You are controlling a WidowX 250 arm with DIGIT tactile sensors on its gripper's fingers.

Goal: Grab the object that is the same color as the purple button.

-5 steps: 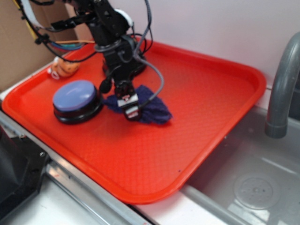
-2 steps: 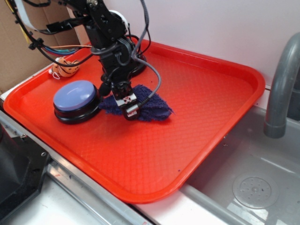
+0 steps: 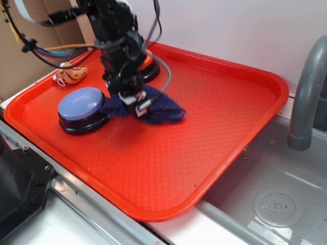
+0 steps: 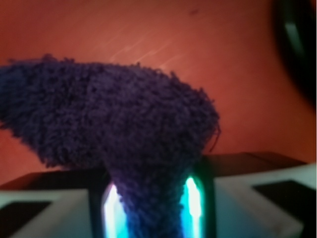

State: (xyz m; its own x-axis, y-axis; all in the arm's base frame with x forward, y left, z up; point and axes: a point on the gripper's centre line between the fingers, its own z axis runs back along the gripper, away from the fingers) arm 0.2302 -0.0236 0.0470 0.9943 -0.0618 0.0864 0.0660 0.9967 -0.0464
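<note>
A red tray (image 3: 219, 127) is seen beneath the claw (image 3: 137, 104), bearing everything in play; a sink (image 3: 278, 201) lies well off to the far side of the tray. Just beside the claw, toward the tray's near-left edge, the purple button (image 3: 80, 103) is set on its black base. Behind the claw an orange button (image 3: 148, 64) is partly hidden by the arm. Further back and outward a striped orange toy (image 3: 72, 74) is lying near the tray rim. The rag (image 4: 114, 129) is pinched between the claw's fingers (image 4: 110, 208): in the wrist view a fold is drawn up into the narrow gap, the rest fanning outward. The claw is clenched on the rag. Whether the rag's edges touch the tray cannot be told. The grip on a central fold is judged sufficient for a lift.
</note>
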